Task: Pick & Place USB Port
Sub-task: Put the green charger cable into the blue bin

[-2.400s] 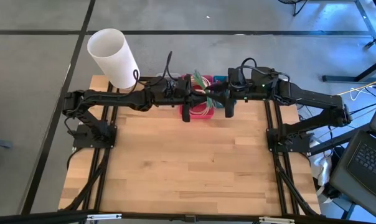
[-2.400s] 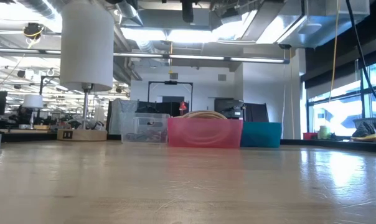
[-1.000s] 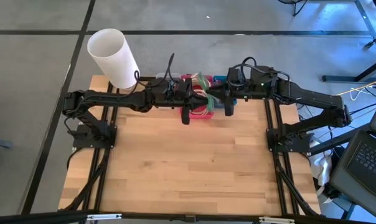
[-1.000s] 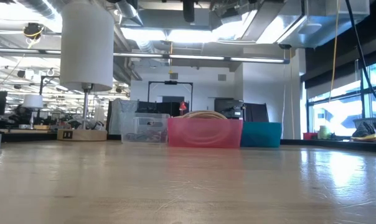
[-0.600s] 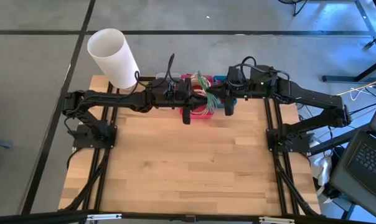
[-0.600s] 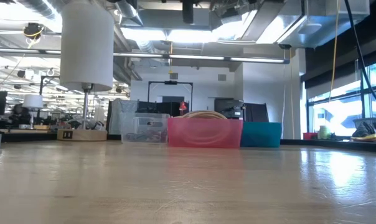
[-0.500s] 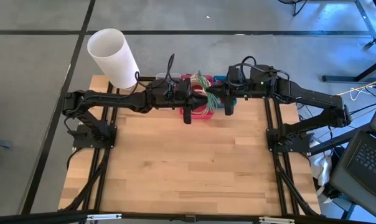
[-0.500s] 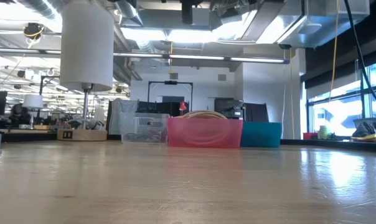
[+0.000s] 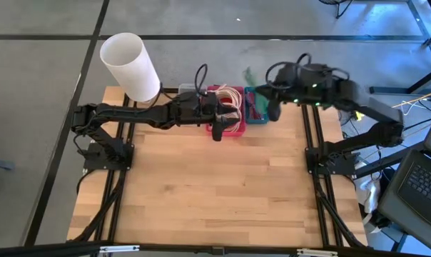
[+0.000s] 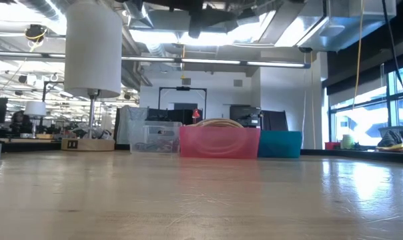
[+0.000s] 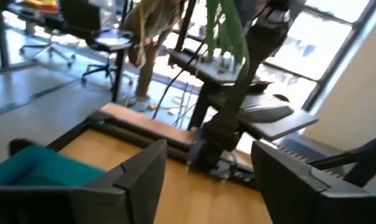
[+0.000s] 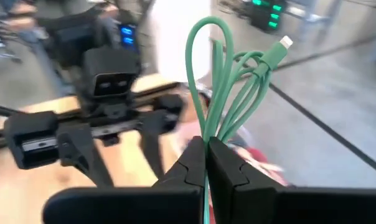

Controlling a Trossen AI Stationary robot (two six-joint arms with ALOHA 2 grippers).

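A green USB cable (image 12: 228,87), coiled into several loops with a white plug (image 12: 286,42) at its free end, is in my shut right gripper (image 12: 206,155). That gripper is raised over the table's far edge, above the teal bin (image 9: 255,114); in the high view the cable (image 9: 247,74) is a green blur beside it. My left gripper (image 11: 206,180) stands open and level over the pink bin (image 9: 230,120), which holds coiled cables. It faces the cable (image 11: 228,31) and has nothing between its fingers. My right gripper pinches the gathered strands of the cable's coil (image 12: 208,140) between its two fingers, several strands together. The loops and the plug fan out beyond the fingertips. The cable is lifted clear of the bins.
A clear box (image 10: 155,139), the pink bin (image 10: 219,141) and the teal bin (image 10: 279,143) stand in a row at the far edge. A white cylinder (image 9: 130,66) rises at the far left corner. The bare wooden tabletop (image 9: 215,185) lies nearer. A laptop (image 9: 422,178) sits off the table's right.
The green cable was between both grippers over the pink bin. My right gripper has now risen and drawn back toward the table's right and far edges, carrying the cable away from my left gripper. My left gripper has stayed over the pink bin.
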